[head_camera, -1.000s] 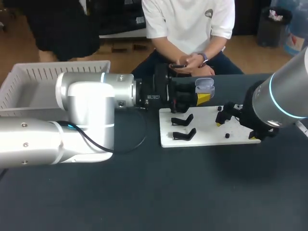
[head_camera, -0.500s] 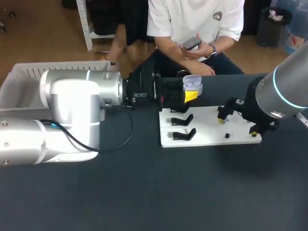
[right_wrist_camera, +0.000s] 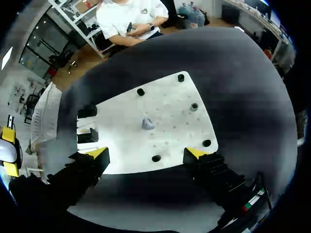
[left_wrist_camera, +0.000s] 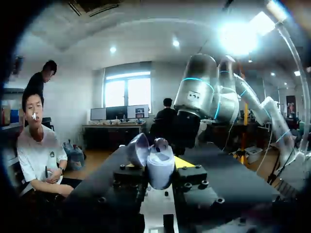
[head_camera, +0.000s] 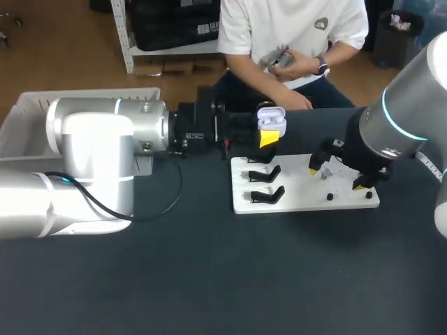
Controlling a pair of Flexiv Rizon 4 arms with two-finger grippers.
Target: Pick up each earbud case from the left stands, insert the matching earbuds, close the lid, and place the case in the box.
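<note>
Left hand (left_wrist_camera: pixel 160 177), clenched on the pale lavender earbud case (head_camera: pixel 271 120), has drawn it leftward from the white flat board (head_camera: pixel 300 199), case upright, lid open; right hand (right_wrist_camera: pixel 146 153) spread

The board (head_camera: pixel 307 199) lies on the table (head_camera: pixel 209 279), right of the middle. The stands (head_camera: pixel 267 184) are on its left part, and an earbud (right_wrist_camera: pixel 147 124) is on its right part, under the right gripper (head_camera: pixel 336 174). The box (head_camera: pixel 42 112) stands far left. The left gripper (head_camera: pixel 267 138) holds the case (head_camera: pixel 271 120) above the board's far left corner.

Even overhead light covers the dark tabletop (head_camera: pixel 223 279); the white board (head_camera: pixel 300 201) casts only a faint shadow along its near edge. In the left wrist view a ceiling lamp (left_wrist_camera: pixel 237 38) flares above the dim, backlit earbud case (left_wrist_camera: pixel 159 166).
</note>
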